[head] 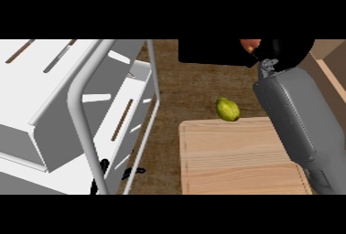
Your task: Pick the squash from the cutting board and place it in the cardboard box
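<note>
My right forearm [292, 114] runs up the right side over the cutting board [236, 160]. Its black hand [216, 51] is at the top of the view, past the board's far edge, fingers curled. A small orange piece, which I take to be the squash [250, 44], shows at the hand's edge; the rest is hidden. The tan wall of the cardboard box [331, 57] lies at the top right, just beside the hand. Of my left hand [103, 167] only a few black finger parts show behind the white rack at the lower left.
A white wire rack [88, 105] with a white tray fills the left half. A yellow-green fruit [228, 109] lies at the board's far edge, close to my right forearm. Brown countertop [192, 87] shows between the rack and the board.
</note>
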